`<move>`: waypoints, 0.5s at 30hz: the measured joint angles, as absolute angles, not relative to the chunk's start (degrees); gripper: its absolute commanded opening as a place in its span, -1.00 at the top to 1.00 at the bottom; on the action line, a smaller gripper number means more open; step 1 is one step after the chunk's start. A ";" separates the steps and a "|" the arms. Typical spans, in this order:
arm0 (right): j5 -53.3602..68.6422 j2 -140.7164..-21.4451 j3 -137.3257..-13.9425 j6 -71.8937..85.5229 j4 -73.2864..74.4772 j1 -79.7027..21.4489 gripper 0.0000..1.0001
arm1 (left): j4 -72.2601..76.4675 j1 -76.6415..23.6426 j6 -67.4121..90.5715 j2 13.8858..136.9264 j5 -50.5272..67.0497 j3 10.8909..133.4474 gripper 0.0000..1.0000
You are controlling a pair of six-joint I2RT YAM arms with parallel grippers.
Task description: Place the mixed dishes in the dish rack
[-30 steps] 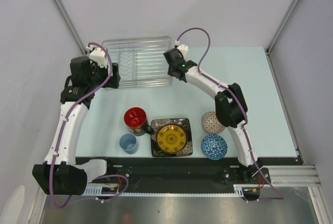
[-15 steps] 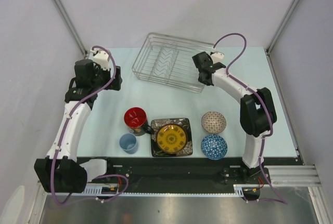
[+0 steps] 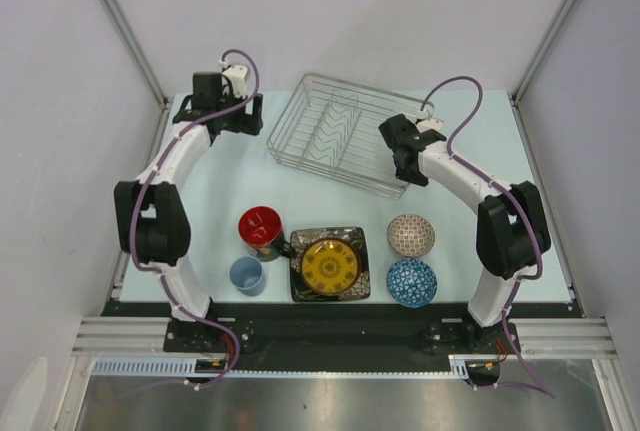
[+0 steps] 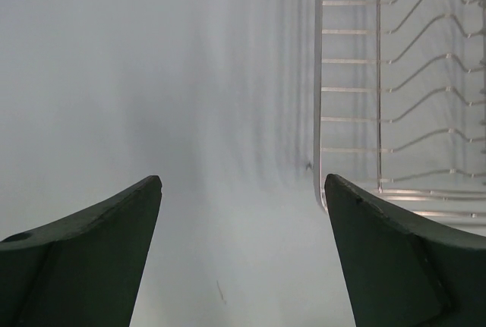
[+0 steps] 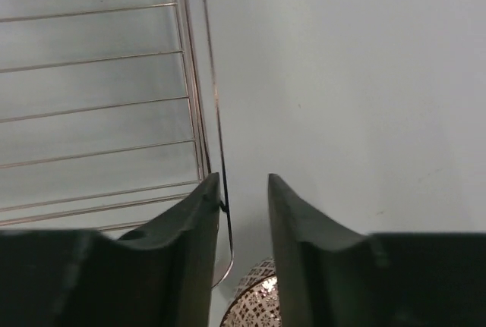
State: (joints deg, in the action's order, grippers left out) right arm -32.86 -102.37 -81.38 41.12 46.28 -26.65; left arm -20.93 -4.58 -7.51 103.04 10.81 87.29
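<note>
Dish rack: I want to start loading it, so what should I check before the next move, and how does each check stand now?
1. Empty dish rack: ok.
2. Rack square to the table edge: not ok, it sits turned at an angle.
3. Rack free of the right gripper: not ok, the rack's rim runs between its parted jaws.
4. Open left gripper, apart from the rack: ok.
5. Plates separate: not ok, the yellow plate lies on the dark square plate.
6. Upright mug, cup, pinkish bowl and blue bowl: ok.
</note>
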 measured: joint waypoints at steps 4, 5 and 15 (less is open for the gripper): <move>-31.68 -102.17 -80.71 40.40 47.97 -24.71 -0.28 | -20.51 -6.74 -7.42 108.95 11.49 96.12 -0.86; -30.96 -102.17 -80.71 40.29 47.94 -23.57 -0.37 | -20.23 -7.14 -7.40 109.89 11.68 97.45 -0.86; -25.15 -103.88 -83.48 37.26 48.95 -18.61 -0.61 | -19.29 -10.63 -7.51 116.62 12.80 99.90 -0.80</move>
State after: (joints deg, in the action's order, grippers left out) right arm -25.15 -103.88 -83.48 37.26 48.95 -18.61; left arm -19.29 -10.63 -7.51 116.62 12.80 99.90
